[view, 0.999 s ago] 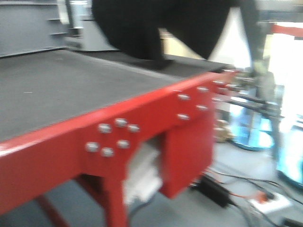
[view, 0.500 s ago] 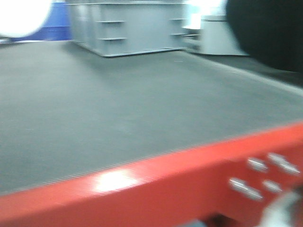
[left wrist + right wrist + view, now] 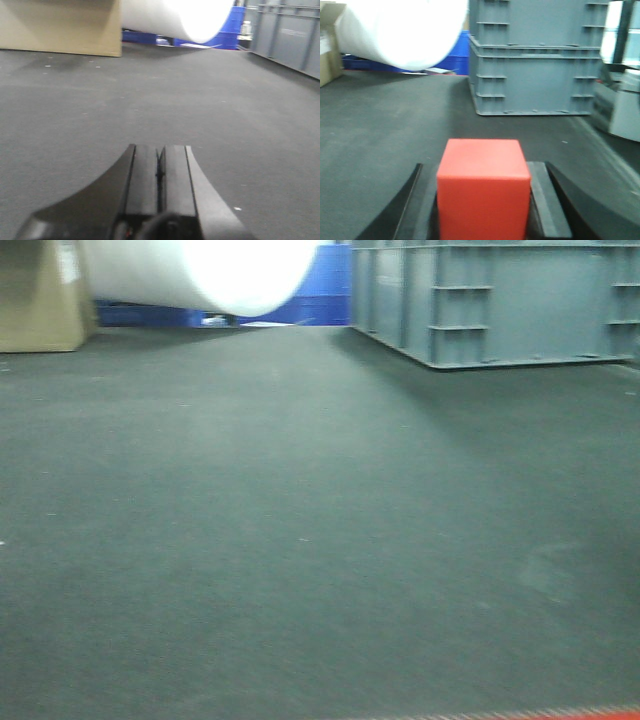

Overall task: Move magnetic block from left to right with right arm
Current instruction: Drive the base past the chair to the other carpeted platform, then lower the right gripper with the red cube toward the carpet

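Block (image 3: 482,187) is sitting clamped in the right claw (image 3: 483,172), both fingers pressing on its sides; whether it is hanging clear of the dark worktop (image 3: 380,130) cannot be told from the wrist view. Meanwhile the left claw (image 3: 159,165) is staying pinched together on nothing, low over the worktop. Front view is changing fast: a second ago it was showing the red frame edge and bolts from the side, half a second ago that edge was filling the bottom, and now only a thin red strip (image 3: 520,713) is remaining below a wide stretch of worktop, with the grey crate (image 3: 500,300) and white roll (image 3: 200,270) coming in behind. Camera is swinging, going by the blur. Block is not showing in that view. Judging by the grip, the block is being held still and the set-down on the right is pending.
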